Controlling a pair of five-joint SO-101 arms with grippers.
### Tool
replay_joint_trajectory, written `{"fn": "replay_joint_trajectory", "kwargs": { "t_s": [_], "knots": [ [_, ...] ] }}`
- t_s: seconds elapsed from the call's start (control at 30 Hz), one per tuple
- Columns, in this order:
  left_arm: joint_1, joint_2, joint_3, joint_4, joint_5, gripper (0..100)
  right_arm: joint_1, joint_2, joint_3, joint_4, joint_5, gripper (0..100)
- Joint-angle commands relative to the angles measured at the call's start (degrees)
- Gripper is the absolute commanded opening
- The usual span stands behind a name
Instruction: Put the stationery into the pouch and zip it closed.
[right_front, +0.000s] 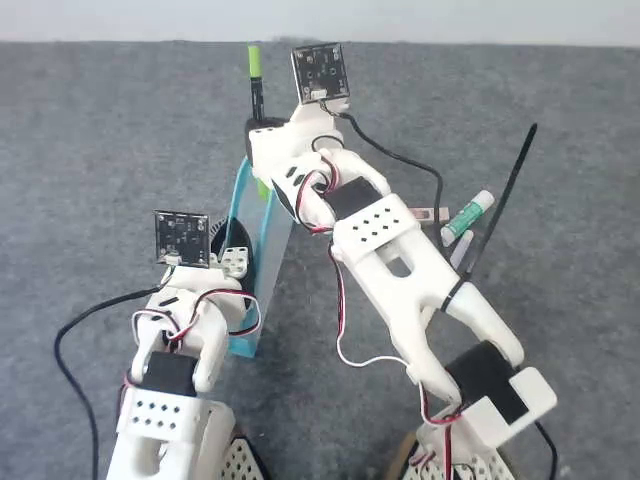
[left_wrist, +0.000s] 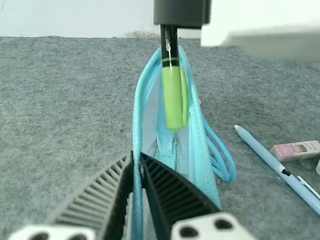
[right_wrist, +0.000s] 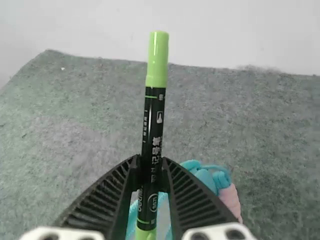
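From above: one turquoise pouch (right_front: 268, 255), thin fabric with a paler panel, standing on its long edge on a grey, felt-like mat (right_front: 100, 130). At the pouch's near end, the left gripper (right_front: 236, 262), white printed plastic. Over the pouch's far end, the right gripper (right_front: 262, 130), closed on one highlighter (right_front: 254, 75) with a slim black barrel and lime-green cap, pointing up and away. Well apart from the pouch, on the mat, three loose pieces: a small boxy eraser (right_front: 432, 213), a white-and-green tube (right_front: 468, 217), possibly a glue stick but too small to be sure, and a pale pen (right_front: 458, 250) half hidden by the arm.

Left wrist view: ribbed black jaws pinched tight on the pouch's rim, the mouth gaping beyond them, a looped turquoise cord hanging at one side. Between the two zip edges, the highlighter's second green cap, a detail partly visible from above. On the mat beside the pouch, the pale blue pen and the pink-and-white eraser.

Right wrist view: ribbed black jaws clamped on the highlighter's barrel, one cap standing clear above, turquoise fabric just below.
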Motion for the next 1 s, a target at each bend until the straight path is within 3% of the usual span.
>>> {"fn": "replay_joint_trajectory", "kwargs": {
  "t_s": [0.0, 0.2, 0.4, 0.5, 0.73, 0.97],
  "knots": [
    [0.9, 0.4, 1.3, -0.4, 0.9, 1, 0.9, -5.1, -3.1, 3.1, 1.8, 3.9],
    [0.9, 0.4, 1.3, -0.4, 0.9, 1, 0.2, -7.3, -3.1, 6.6, 1.8, 19.6],
    [0.9, 0.4, 1.4, -0.4, 0.9, 1, 0.5, -8.1, -3.3, 6.5, 2.0, 20.1],
    [0.9, 0.4, 1.4, -0.4, 0.9, 1, 2.3, -11.6, -3.1, 8.3, 6.9, 20.1],
    [0.9, 0.5, 1.6, -1.5, 0.9, 1, 5.8, -23.7, -4.0, 32.6, 24.1, 20.1],
    [0.8, 0.5, 2.0, -1.8, 0.9, 1, 16.1, -22.5, -1.6, 55.2, 30.2, 20.5]
  ]
}}
